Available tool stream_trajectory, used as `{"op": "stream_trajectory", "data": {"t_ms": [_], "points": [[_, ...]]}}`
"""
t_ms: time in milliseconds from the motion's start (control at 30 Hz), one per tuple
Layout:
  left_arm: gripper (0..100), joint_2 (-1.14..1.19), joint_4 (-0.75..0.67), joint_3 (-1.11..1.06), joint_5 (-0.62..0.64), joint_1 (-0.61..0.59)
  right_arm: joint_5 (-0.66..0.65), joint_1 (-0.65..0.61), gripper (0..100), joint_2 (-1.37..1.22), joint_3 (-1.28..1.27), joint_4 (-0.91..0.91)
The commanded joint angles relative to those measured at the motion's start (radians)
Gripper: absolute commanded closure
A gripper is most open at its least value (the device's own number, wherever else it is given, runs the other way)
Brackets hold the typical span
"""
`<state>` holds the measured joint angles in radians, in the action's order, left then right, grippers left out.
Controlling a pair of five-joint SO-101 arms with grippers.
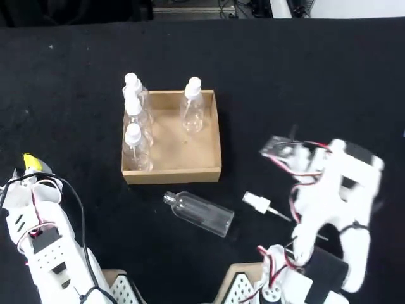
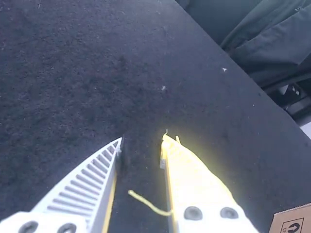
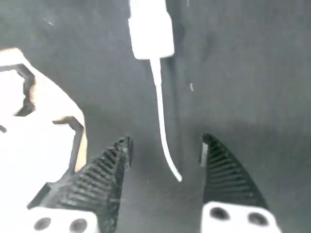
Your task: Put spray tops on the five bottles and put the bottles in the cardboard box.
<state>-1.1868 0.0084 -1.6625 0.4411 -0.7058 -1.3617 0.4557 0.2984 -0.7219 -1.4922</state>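
cardboard box (image 1: 172, 173) holding four capped bottles (image 1: 192, 106); fifth bottle (image 1: 201, 213) lying uncapped just outside it. right gripper (image 3: 165, 145) fingers spread, straddling spray top (image 3: 150, 30) dip tube. risk: pinching thin tube, bending it or flicking top away. left gripper (image 2: 141, 143) fingers parted, gripping nothing

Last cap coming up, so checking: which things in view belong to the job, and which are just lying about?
Job: cardboard box; four capped bottles in it; uncapped bottle lying beside it; loose spray top; right end effector, open by that top.
Lying about: cables behind the table; dark fabric off its edge.
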Motion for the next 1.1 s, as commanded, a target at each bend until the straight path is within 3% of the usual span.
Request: {"op": "stream_trajectory", "data": {"t_ms": [0, 133, 400, 900, 1067], "points": [[88, -0.017, -0.021, 0.016, -0.002, 0.013, 0.126, -0.152, 81.1, 0.021, 0.022, 0.040], [88, -0.017, -0.021, 0.016, -0.002, 0.013, 0.216, -0.259, 81.1, 0.021, 0.013, 0.072], [88, -0.017, -0.023, 0.016, -0.002, 0.013, 0.285, -0.361, 81.2, 0.021, -0.058, 0.109], [88, -0.017, -0.023, 0.016, -0.002, 0.013, 0.358, -0.370, 82.0, 0.012, -0.275, 0.474], [88, -0.017, -0.023, 0.016, -0.002, 0.013, 0.359, -0.367, 99.4, 0.019, -0.308, 0.508]]}}
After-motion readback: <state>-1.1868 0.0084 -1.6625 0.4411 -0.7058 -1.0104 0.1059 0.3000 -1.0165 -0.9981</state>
